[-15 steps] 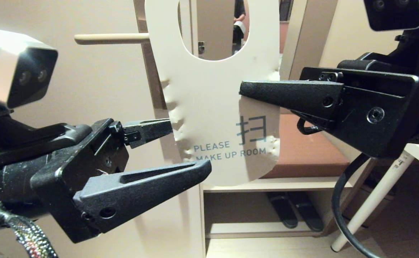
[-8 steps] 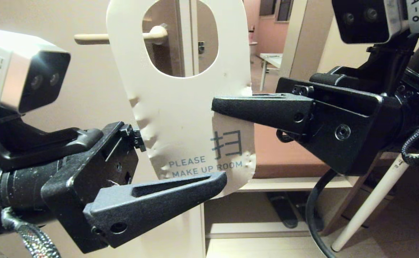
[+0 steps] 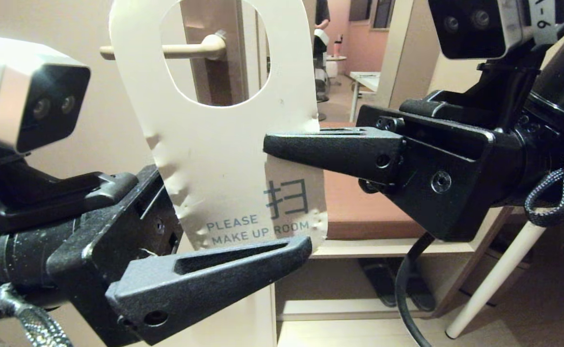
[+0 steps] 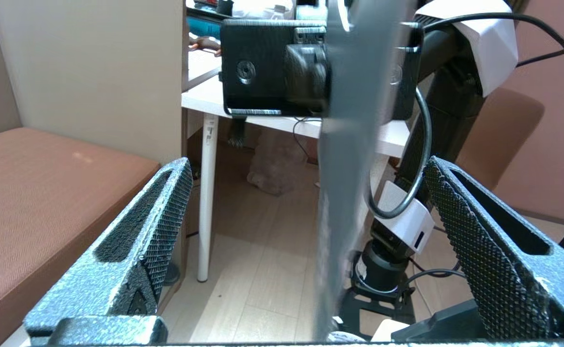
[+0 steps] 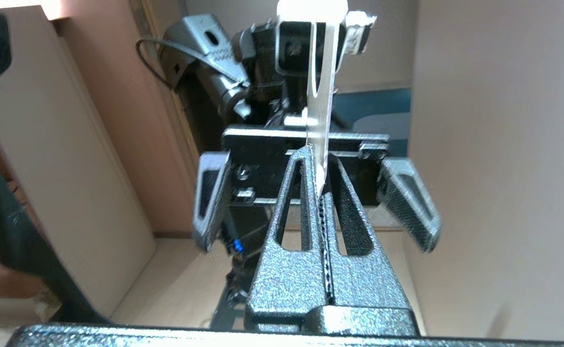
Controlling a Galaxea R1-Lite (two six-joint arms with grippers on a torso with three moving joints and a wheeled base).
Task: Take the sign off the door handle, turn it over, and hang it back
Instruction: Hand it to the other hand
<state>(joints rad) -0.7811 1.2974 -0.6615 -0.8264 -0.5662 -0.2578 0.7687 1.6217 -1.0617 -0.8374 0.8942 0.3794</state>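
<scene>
Black and textured, the left end effector (image 3: pixel 243 226) sits nearest in the head view, its fingers spread wide on either side of the sign's lower end without pressing it; the left wrist view shows the card edge-on in the gap, clear of both pads. The sign (image 3: pixel 224 159) hangs upright in the air with its white face toward the head camera, the words "PLEASE MAKE UP ROOM" printed low on it and small dents along both long edges. The right end effector (image 3: pixel 282 144) reaches in from the right and is clamped on the sign's right edge about halfway up; the right wrist view shows its two fingers (image 5: pixel 306 202) pressed together on the thin card (image 5: pixel 321 120). Beyond the card, seen partly through its oval hole, the cream door handle (image 3: pixel 185 49) runs level on its brown plate (image 3: pixel 217 72), and the sign is not on it. Farther off to the right stand a brown cushioned bench (image 3: pixel 359 207) and a white table leg (image 3: pixel 494 284).
</scene>
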